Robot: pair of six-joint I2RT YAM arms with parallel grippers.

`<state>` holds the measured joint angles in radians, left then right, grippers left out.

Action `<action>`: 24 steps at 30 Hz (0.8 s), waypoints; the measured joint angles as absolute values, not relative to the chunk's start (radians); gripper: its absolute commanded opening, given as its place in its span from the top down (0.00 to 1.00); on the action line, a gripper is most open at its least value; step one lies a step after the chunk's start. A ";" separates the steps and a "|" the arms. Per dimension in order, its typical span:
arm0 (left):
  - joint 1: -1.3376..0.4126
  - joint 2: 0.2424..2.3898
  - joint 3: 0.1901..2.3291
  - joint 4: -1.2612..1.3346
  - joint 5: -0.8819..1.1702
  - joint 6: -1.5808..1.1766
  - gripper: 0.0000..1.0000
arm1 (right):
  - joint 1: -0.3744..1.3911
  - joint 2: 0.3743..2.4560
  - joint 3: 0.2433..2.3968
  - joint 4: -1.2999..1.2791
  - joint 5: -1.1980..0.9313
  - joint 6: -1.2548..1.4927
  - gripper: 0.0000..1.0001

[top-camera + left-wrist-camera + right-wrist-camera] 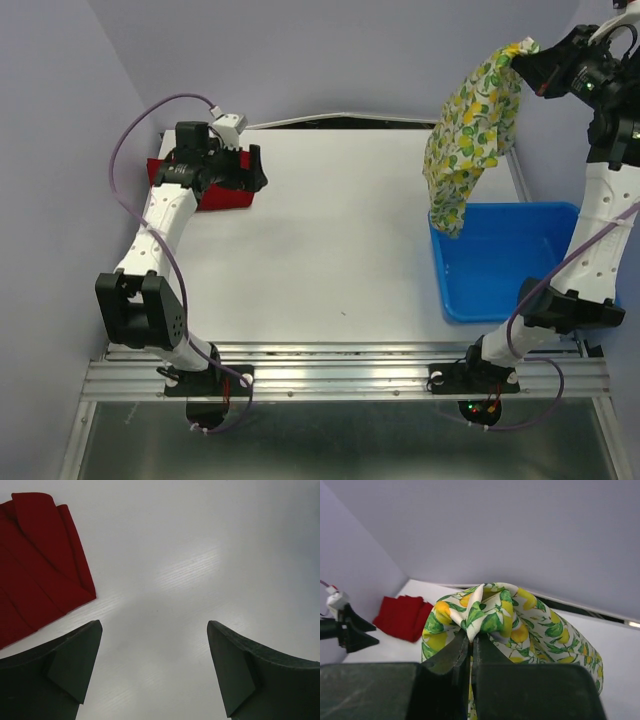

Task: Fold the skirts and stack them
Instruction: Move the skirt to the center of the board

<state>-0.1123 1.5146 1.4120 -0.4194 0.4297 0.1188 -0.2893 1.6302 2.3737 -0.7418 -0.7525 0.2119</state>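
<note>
My right gripper [524, 56] is raised high at the far right and is shut on the lemon skirt [470, 130], white with yellow lemons and green leaves. The cloth hangs down from the jaws, its lower end over the blue bin. In the right wrist view the lemon skirt [515, 622] bunches out above the pinched gripper [471, 639]. The red skirt [215, 190] lies folded on the table at the far left, also seen as the red skirt [35, 565] and the red skirt [402, 616]. My left gripper [258, 168] stands open just right of it, and the left gripper [154, 630] holds nothing.
A blue plastic bin [505, 262] stands at the right side of the white table [330, 230]. Pale walls close in at the back and left. A metal rail [340, 375] runs along the near edge by the arm bases.
</note>
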 measured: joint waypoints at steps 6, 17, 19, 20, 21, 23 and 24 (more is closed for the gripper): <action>-0.004 1.537 1.412 -0.422 0.510 0.072 0.01 | -0.155 1.686 2.377 -0.498 -0.797 0.436 0.99; 0.022 1.482 1.373 -0.383 0.559 0.051 0.01 | 0.304 1.773 2.240 -0.409 -0.756 0.393 0.99; 0.047 1.456 1.361 -0.379 0.565 0.051 0.01 | 0.360 1.774 2.170 -0.409 -0.748 0.361 0.99; 0.059 1.439 1.353 -0.374 0.567 0.052 0.01 | 0.381 1.774 2.133 -0.406 -0.744 0.347 0.99; 0.070 1.427 1.348 -0.374 0.569 0.053 0.01 | 0.403 1.769 2.065 -0.383 -0.743 0.326 0.99; 0.092 1.403 1.335 -0.371 0.572 0.060 0.01 | 0.438 1.763 1.946 -0.381 -0.740 0.278 0.99; 0.099 1.397 1.333 -0.376 0.574 0.075 0.01 | 0.456 1.769 1.885 -0.386 -0.736 0.247 0.99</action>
<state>0.0990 1.3972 1.3327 -0.3756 0.5739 0.0750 0.4557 1.7691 1.8851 -0.3862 -0.7364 0.2470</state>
